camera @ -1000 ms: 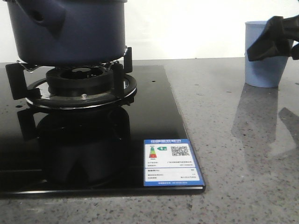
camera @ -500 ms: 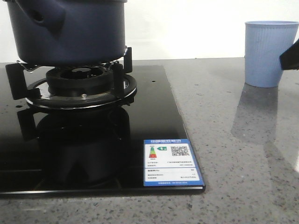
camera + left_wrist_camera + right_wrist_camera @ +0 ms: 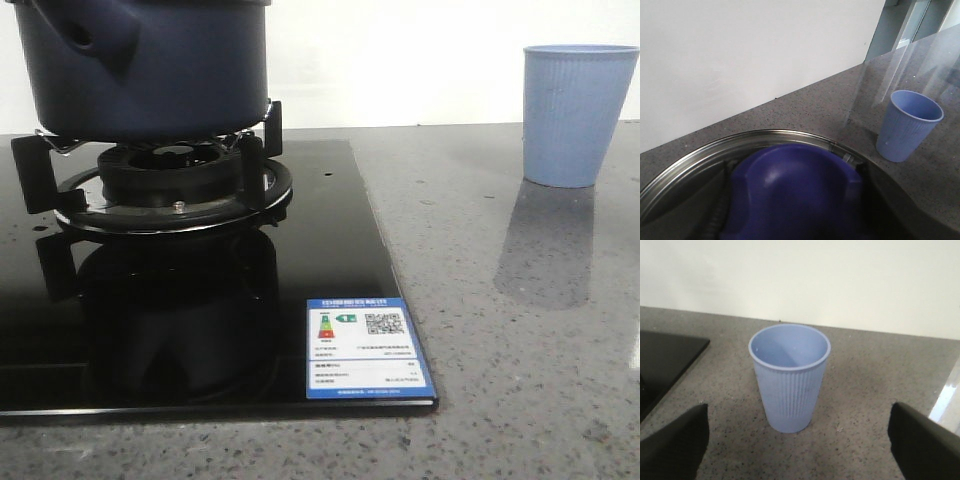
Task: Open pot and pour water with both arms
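While the pot (image 3: 150,70) sits up on the burner grate (image 3: 165,185) of the black hob (image 3: 330,260), the pale blue cup (image 3: 578,113) stands alone on the grey counter (image 3: 520,330), well apart to the right, and no arm shows in the front view. From the right wrist, the right gripper (image 3: 802,442) hangs spread wide with the cup standing free beyond its two dark fingers (image 3: 675,442), touching neither. From the left wrist, a glossy blue domed shape (image 3: 790,195), probably the lid knob, fills the foreground inside a steel rim (image 3: 765,135), and the left pincer's dark fingers show blurred on both sides of it, but whether it grips that shape or just hovers I cannot tell. Risks now: that cup looks light and tall, so a crooked closing stroke could knock it over, and if the left arm lifts off-centre the lid could drag the pot on its grate. Hidden: the pot's top is cut off in the front view, any water inside is unseen, and the cup looks empty
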{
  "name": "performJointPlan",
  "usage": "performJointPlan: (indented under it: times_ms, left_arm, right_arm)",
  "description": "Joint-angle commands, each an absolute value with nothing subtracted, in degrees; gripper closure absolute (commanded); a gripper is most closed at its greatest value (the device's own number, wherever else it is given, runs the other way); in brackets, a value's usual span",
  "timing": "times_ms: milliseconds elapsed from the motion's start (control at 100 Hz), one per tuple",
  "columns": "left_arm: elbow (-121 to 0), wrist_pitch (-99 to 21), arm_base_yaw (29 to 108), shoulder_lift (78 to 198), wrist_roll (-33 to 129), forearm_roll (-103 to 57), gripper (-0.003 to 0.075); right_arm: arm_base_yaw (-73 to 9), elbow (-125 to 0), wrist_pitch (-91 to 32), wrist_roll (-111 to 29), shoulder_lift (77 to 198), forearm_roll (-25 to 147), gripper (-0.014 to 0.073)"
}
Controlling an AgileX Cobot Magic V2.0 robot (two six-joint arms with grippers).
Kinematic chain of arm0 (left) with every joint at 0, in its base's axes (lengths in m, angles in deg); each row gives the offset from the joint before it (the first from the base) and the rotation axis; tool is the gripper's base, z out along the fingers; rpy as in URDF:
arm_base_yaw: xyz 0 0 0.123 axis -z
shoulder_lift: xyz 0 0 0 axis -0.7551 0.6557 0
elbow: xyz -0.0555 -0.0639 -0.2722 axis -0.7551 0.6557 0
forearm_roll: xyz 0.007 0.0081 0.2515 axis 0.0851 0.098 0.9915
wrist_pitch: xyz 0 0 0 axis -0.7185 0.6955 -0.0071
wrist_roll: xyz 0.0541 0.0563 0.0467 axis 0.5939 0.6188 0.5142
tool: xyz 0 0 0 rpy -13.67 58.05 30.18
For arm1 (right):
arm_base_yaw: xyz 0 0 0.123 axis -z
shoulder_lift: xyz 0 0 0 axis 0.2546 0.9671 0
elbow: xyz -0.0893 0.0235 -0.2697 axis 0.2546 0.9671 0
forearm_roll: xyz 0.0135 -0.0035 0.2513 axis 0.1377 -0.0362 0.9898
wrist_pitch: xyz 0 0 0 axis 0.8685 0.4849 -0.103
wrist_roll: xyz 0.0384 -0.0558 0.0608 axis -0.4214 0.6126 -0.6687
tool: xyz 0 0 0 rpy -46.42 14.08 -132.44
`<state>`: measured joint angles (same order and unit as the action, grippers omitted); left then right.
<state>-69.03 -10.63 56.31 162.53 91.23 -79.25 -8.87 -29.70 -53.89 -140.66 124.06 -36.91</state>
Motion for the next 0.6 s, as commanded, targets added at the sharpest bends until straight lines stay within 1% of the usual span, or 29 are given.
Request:
performJointPlan:
  times_ms: [0,250,590]
  left_arm:
    - [-70.9,-10.3,56.8,160.7,92.3,-84.4,0.0404]
    - [-70.9,-10.3,56.8,160.8,97.5,-85.3,0.0404]
    - [-70.9,-10.3,56.8,160.8,97.6,-85.3,0.0404]
  right_arm:
    - [-8.5,-31.1,-53.6,-140.9,122.8,-36.3,-0.0043]
    - [-8.5,-31.1,-53.9,-142.2,122.8,-36.3,-0.0042]
    - [-8.5,-31.1,-54.3,-142.2,122.8,-36.3,-0.0042]
